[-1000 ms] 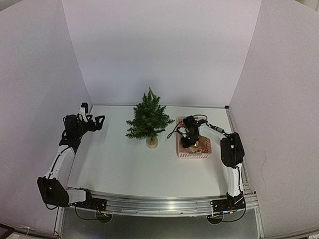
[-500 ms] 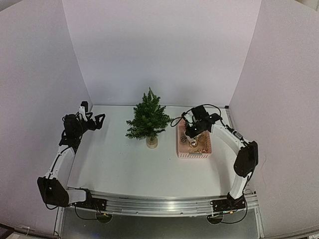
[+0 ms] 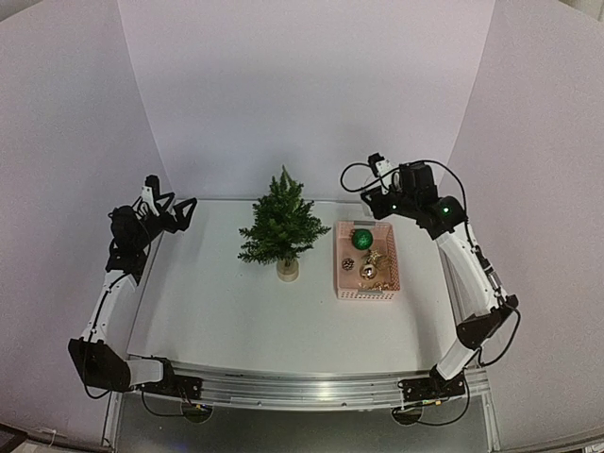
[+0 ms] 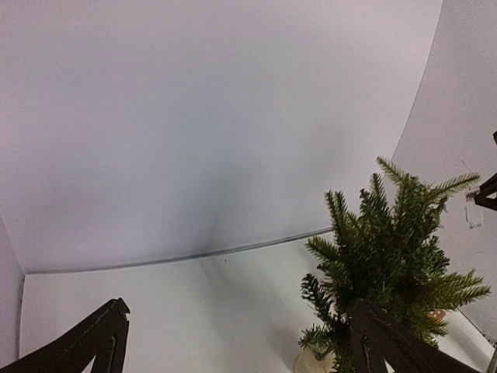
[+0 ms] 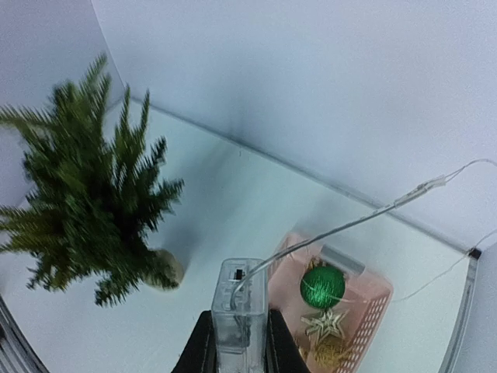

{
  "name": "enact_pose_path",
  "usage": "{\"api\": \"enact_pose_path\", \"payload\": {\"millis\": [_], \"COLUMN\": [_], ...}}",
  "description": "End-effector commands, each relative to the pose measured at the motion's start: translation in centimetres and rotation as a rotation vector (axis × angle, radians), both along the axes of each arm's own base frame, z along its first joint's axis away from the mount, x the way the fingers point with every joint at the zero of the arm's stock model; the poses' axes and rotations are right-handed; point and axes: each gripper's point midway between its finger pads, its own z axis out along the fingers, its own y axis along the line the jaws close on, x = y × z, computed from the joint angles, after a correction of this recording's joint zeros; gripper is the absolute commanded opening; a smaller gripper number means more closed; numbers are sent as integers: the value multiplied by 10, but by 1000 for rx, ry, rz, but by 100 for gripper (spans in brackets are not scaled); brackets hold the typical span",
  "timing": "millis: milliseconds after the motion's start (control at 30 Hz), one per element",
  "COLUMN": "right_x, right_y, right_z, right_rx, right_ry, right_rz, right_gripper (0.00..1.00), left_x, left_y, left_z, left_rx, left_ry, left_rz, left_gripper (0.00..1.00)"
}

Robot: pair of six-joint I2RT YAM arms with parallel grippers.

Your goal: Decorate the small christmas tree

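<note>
Though bushy, small christmas tree (image 3: pixel 281 226): likely light, tippy; grip trunk.
Right claw (image 5: pixel 239 346): pinching clear battery box (image 5: pixel 237 307).
Left claw (image 4: pixel 238 311): spread.

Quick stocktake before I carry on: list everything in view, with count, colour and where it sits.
small christmas tree: one, dark green on a pale tan base, upright mid-table, left of the basket.
basket: one, pink, on the table.
ball: one, glittery green, at the basket's far end.
star: one, gold, in the basket.
small ornaments: at least two more, gold and dark, in the basket; too small to identify.
clear box: one, transparent, held aloft.
wire: one, thin, pale, running from the clear box.
table: one, white.
left pincer: black, open, empty, raised at the table's left side.
right pincer: black, shut on the clear box, raised near the basket's far end.
</note>
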Motion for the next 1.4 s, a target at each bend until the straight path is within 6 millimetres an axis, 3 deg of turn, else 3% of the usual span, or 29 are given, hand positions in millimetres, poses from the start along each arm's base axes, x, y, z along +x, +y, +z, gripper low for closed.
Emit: {"api": "enact_pose_path", "payload": {"millis": [0,200,333,500,667,800,933,1033,1200,1367], "right_x": [-13,-32,-46,-60,-75,-77,-76,-94,-115,-143], "right_y": [0,7,5,7,12,22,37,52,66,85], "right_z": [97,191,242,281,305,297,268,256,243,220], "right_rx": [134,261,337,415,491,552,617,624,645,657], "right_ry": [-207,-443,-610,-754,-838,-787,-632,-599,-555,-480], "right_rz": [25,116,151,205,277,333,377,414,449,529], "right_gripper": [5,7,6,4,2,1,0,0,0,0], "left_x": [-6,-8,-10,-13,-15,-19,-36,-46,-66,-94], "left_y": [-9,-11,-12,-12,-12,-15,-39,-73,-130,-194], "left_z": [49,60,63,65,67,70,77,76,102,120], "left_rx": [-37,-41,-44,-42,-38,-43,-37,-21,47,168], "left_ry": [-121,-147,-155,-163,-171,-173,-164,-73,-9,-99], "left_rz": [-61,-77,-83,-87,-87,-106,-250,-384,-612,-801], "left_gripper": [100,100,100,100,100,100,100,99,99,100]}}
